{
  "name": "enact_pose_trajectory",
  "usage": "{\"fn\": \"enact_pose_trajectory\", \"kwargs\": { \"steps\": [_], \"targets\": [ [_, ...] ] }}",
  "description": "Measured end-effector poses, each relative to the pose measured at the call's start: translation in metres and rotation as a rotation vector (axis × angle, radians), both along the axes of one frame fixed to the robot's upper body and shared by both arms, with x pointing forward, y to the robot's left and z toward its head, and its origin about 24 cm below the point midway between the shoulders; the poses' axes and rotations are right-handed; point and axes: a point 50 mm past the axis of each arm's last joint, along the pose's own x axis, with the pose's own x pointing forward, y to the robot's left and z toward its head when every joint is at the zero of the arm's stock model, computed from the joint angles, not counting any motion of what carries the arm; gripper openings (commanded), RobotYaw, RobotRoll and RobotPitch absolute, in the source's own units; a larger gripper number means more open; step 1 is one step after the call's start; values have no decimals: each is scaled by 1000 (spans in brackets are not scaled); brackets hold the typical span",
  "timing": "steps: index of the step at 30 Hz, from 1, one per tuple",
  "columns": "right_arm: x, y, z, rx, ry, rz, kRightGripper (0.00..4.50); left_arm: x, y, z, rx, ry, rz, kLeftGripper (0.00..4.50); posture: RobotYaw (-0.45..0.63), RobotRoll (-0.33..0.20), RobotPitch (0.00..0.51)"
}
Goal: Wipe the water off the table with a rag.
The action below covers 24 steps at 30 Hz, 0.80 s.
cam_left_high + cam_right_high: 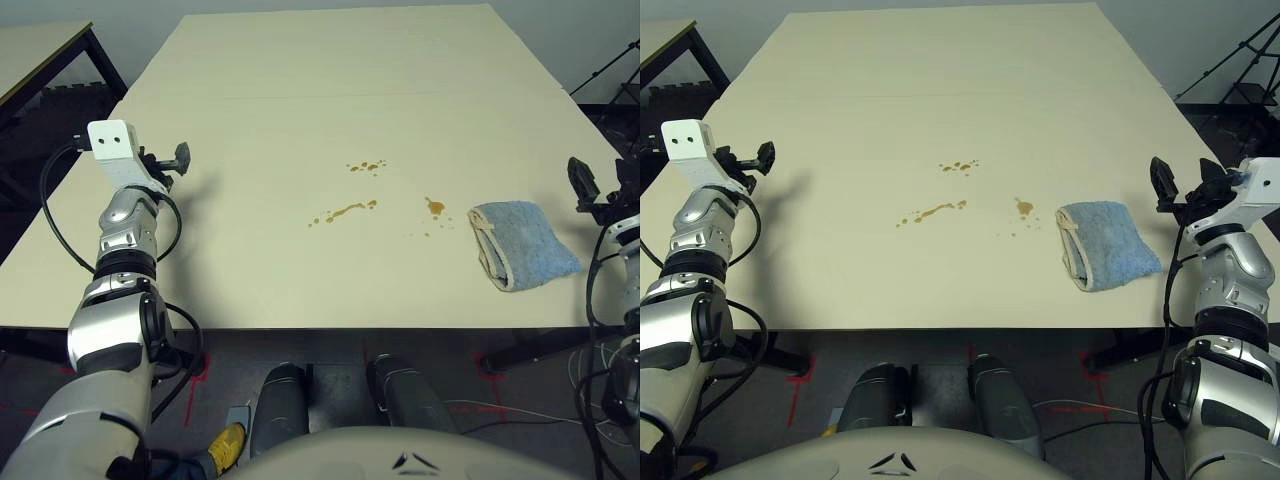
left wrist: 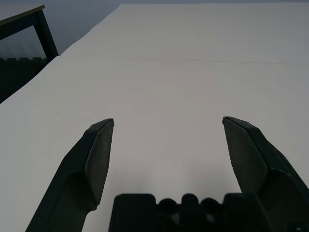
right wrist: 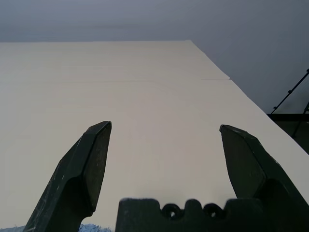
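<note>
- The blue cloth [image 1: 1107, 246] lies folded near the table's [image 1: 940, 120] front edge, right of the brown spills [image 1: 942, 211]
- Right gripper [image 3: 165, 128]: jaws wide apart, empty, just beside the cloth
- Left gripper [image 2: 168, 121]: jaws wide apart too, nothing between them
- A shallow pinch could catch only the top fold, so the cloth might slip
- Dragging it lightly might smear the drops outward

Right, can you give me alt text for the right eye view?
A folded light blue terry cloth rag lies on the pale tabletop, with amber-brown drops and streaks unwiped to its left; the open right gripper is beyond it.
</note>
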Motion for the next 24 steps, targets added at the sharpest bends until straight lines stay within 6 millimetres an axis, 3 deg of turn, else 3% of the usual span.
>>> {"fn": "enact_pose_trajectory", "kwargs": {
  "steps": [13,19,24],
  "targets": [
    [3,2,2,0,-6,7,4456,3,-8,2,1,-14,-79,4500,-267,0,108],
    [4,3,2,2,-5,11,4456,3,-27,14,-8,-48,-389,4500,-255,0,112],
    [4,4,1,7,3,18,4456,-15,-45,7,5,-14,-697,4500,-237,0,115]
  ]
}}
